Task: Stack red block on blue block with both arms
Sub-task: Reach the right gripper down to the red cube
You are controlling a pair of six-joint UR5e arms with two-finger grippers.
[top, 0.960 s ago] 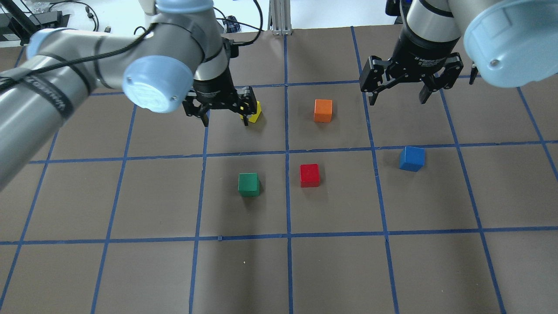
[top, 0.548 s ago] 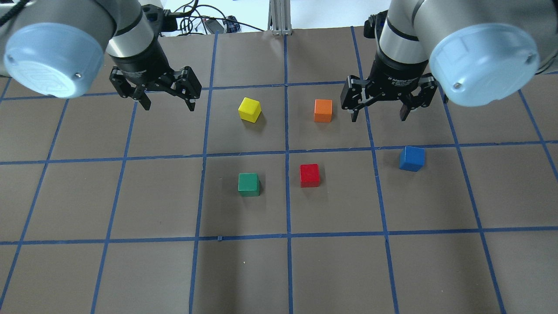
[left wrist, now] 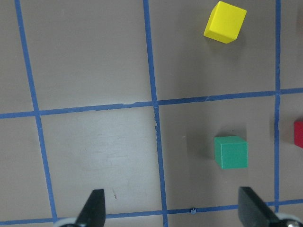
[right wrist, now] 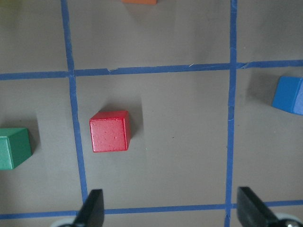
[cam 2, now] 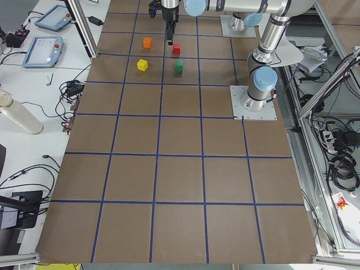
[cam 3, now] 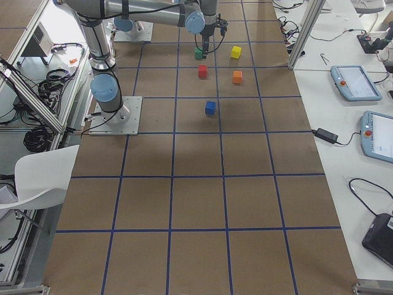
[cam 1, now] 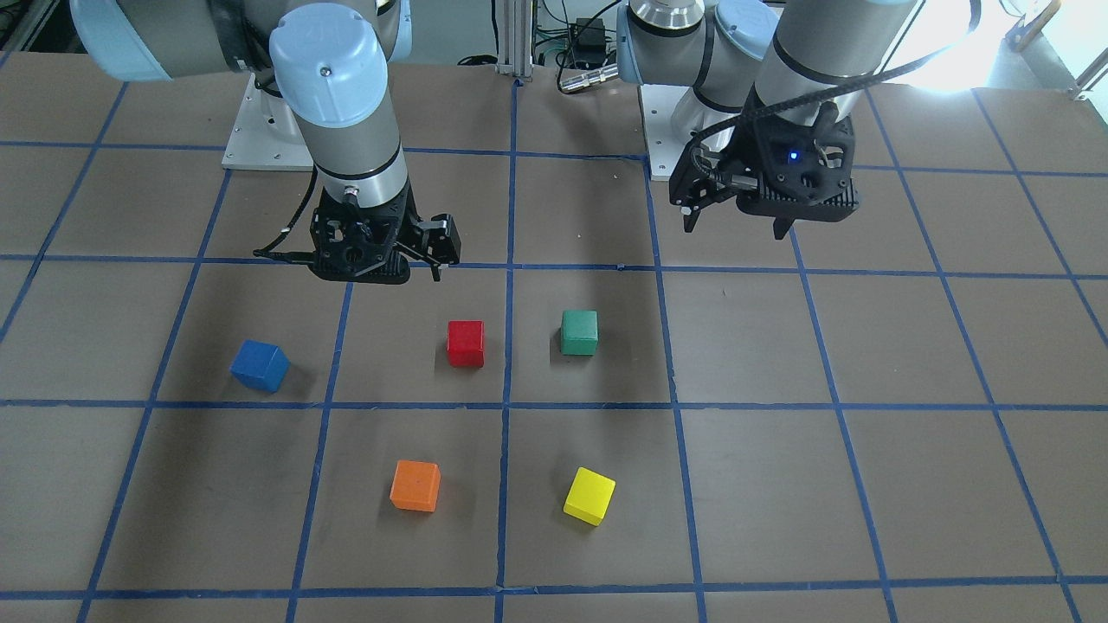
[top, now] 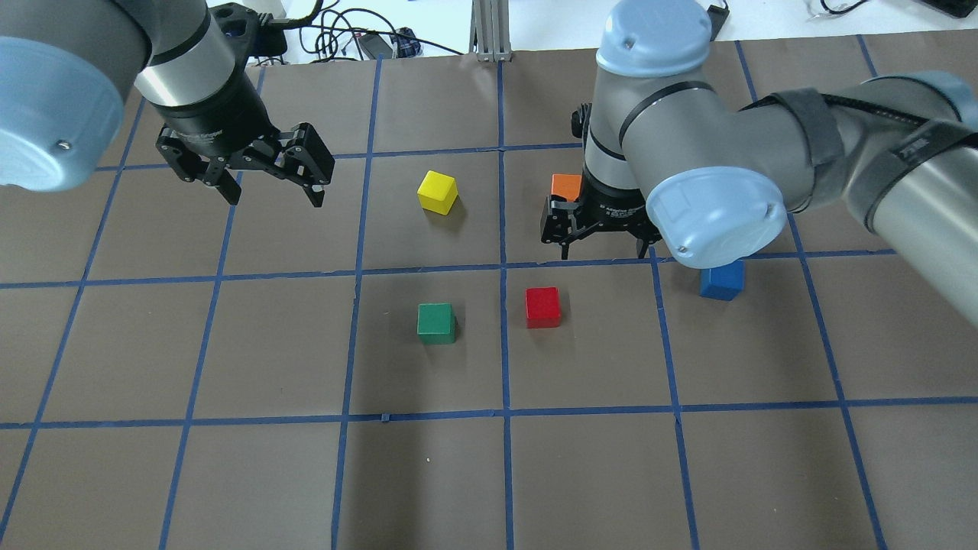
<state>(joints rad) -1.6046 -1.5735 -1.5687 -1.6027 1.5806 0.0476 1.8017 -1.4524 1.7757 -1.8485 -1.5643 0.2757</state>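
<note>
Two end effectors hang wide open and empty over the brown surface [top: 229, 473]: the left end effector [top: 273, 200] and the right end effector [top: 603, 253], which is near the red block [top: 543, 307]. Toward the right edge sits the blue block [cam 1: 259, 365], whole front-on but partly hidden overhead by the right arm [top: 688, 153].

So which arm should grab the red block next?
The right arm. Its open jaws hang near the red block, which shows fully in its wrist camera. The left arm is farther off, past the green block.
</note>
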